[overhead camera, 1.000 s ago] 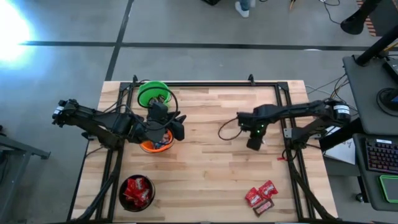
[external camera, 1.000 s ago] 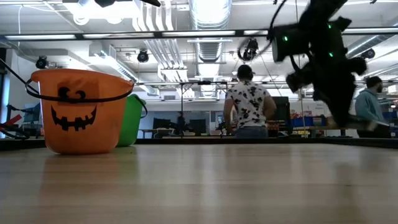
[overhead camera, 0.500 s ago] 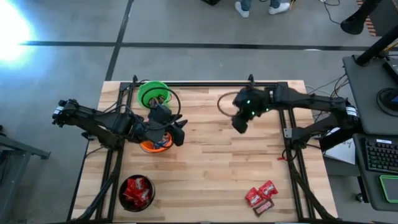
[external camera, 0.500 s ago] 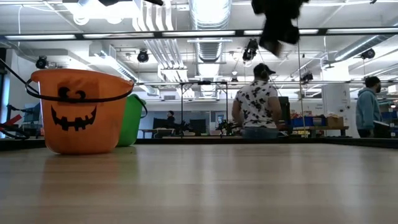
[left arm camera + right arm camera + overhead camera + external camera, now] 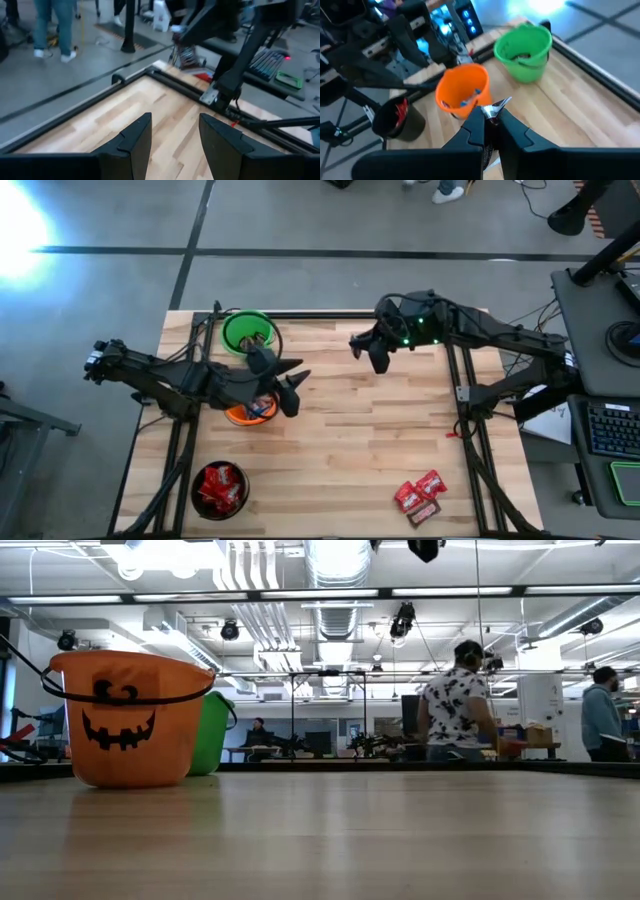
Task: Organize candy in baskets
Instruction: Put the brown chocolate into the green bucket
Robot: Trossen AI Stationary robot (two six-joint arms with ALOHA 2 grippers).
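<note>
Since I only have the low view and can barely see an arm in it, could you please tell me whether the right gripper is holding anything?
Observer: Yes, the right gripper is shut on a small wrapped candy.
Operator: Thank you. Where is it over the table?
Observer: Raised over the far side, to the right of the green bucket.
Operator: And the left gripper?
Observer: The left gripper is open and empty, beside the orange bucket.
</note>
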